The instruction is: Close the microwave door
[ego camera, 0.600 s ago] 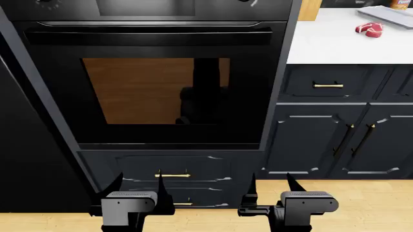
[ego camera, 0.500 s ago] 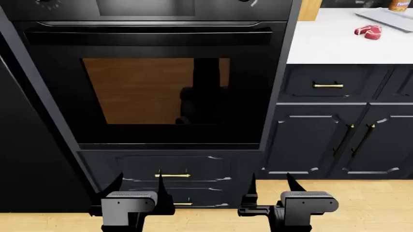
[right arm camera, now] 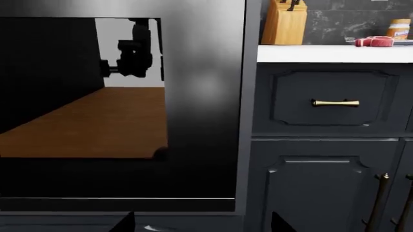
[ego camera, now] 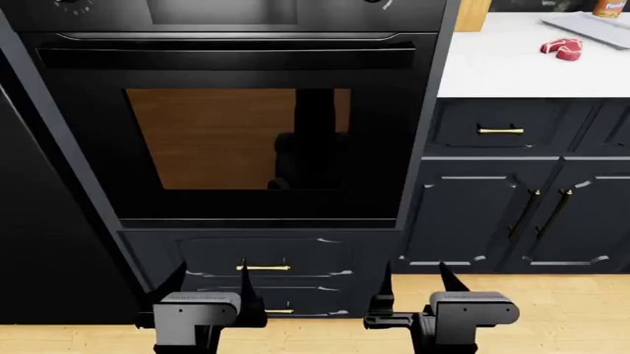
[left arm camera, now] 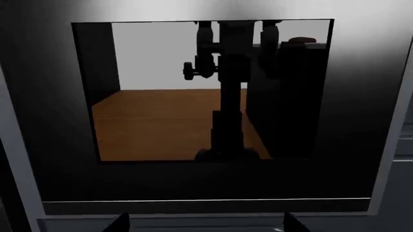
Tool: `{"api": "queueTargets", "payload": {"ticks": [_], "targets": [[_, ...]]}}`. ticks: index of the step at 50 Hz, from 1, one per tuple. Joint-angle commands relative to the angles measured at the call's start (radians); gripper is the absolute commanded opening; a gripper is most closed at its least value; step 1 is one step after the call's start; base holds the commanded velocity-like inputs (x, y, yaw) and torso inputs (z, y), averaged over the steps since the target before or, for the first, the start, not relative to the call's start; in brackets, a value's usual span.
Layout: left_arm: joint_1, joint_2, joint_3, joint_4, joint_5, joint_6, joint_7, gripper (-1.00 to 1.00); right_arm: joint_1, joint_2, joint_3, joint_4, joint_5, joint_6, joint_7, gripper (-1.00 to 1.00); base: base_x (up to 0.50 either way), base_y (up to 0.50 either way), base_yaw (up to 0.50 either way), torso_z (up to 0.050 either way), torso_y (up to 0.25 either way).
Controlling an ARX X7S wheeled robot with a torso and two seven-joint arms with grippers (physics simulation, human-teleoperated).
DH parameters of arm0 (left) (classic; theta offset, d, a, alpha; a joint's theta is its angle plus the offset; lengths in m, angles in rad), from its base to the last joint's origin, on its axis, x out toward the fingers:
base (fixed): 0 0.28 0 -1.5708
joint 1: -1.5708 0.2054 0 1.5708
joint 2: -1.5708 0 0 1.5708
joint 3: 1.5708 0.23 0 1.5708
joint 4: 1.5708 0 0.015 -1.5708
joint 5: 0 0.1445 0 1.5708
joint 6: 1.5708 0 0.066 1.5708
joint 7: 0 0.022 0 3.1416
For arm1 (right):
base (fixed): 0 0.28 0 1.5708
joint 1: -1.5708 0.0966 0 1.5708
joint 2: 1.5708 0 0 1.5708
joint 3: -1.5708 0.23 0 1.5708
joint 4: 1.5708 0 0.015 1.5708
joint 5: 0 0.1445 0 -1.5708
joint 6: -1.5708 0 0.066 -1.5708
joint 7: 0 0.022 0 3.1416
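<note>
Kitchen: dark cabinetry over a pale wood floor [ego camera: 571, 310], with a built-in oven [ego camera: 236, 125] filling the head view's left and middle; no microwave or open microwave door shows in any view, so the task's thing is out of sight, probably higher up.
Left gripper [ego camera: 209, 284]: low in front of the drawer under the oven, fingers spread wide and holding nothing; I judge it is parked low only because nothing is yet within reach.
Oven window [left arm camera: 203, 89]: the left wrist view shows it square on, mirroring the robot's own arms and the floor.
Right gripper [ego camera: 412, 282]: level with the left, fingers also wide apart and empty, pointing at the cabinet front.
Counter [ego camera: 512, 66]: white top at right with a piece of raw meat [ego camera: 561, 47].
Right wrist view only: a knife block [right arm camera: 284, 21] on the counter, cropped in the head view.
</note>
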Motion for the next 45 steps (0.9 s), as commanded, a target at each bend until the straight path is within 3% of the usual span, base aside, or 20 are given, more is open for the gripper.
{"api": "queueTargets", "payload": {"ticks": [1,7,13,22,24,26,29,33,36,40,45], "targets": [[0.011,-0.034,0.037,0.077,0.065,0.070,-0.047,1.00,-0.013,0.018,-0.015,-0.080,0.002,-0.037,0.038,1.00,0.00,0.00,0.00,0.000,0.000],[0.000,-0.070,0.034,0.458,0.083,-0.092,-0.037,1.00,-0.027,0.035,-0.017,-0.272,0.019,0.013,0.048,1.00,0.00,0.00,0.00,0.000,0.000],[-0.052,-0.107,0.034,0.694,0.129,-0.224,-0.021,1.00,-0.011,0.057,-0.015,-0.533,0.042,0.153,0.066,1.00,0.00,0.00,0.00,0.000,0.000],[-0.244,-0.167,-0.025,1.028,0.145,-0.568,0.071,1.00,0.100,0.089,0.023,-0.858,0.089,0.388,0.108,1.00,0.00,0.00,0.00,0.000,0.000],[-0.284,-0.105,-0.078,1.031,0.190,-0.568,0.175,1.00,0.150,0.096,0.043,-0.935,0.110,0.472,0.123,1.00,0.00,0.00,0.00,0.000,0.000],[-0.335,0.059,-0.166,1.031,0.313,-0.540,0.391,1.00,0.201,0.099,0.068,-1.000,0.145,0.546,0.137,1.00,0.00,0.00,0.00,0.000,0.000],[-0.382,0.060,-0.212,1.031,0.296,-0.542,0.411,1.00,0.258,0.191,0.059,-1.032,0.239,0.553,0.252,1.00,0.00,0.00,0.00,0.000,0.000],[-0.425,0.060,-0.266,1.031,0.275,-0.532,0.430,1.00,0.408,0.678,-0.187,-1.032,0.532,0.306,0.784,1.00,0.00,0.00,0.00,0.000,0.000],[-0.454,0.060,-0.309,1.031,0.251,-0.528,0.442,1.00,0.615,0.935,-0.472,-1.032,0.577,0.108,1.048,1.00,0.00,0.00,0.00,0.000,0.000],[-0.471,0.060,-0.345,1.031,0.230,-0.512,0.454,1.00,0.985,1.111,-0.900,-1.032,0.568,-0.059,1.259,1.00,0.00,0.00,0.00,0.000,0.000],[-0.462,0.060,-0.367,1.031,0.217,-0.492,0.448,1.00,1.485,1.178,-1.449,-1.032,0.519,-0.201,1.423,1.00,0.00,0.00,0.00,0.000,0.000]]}}
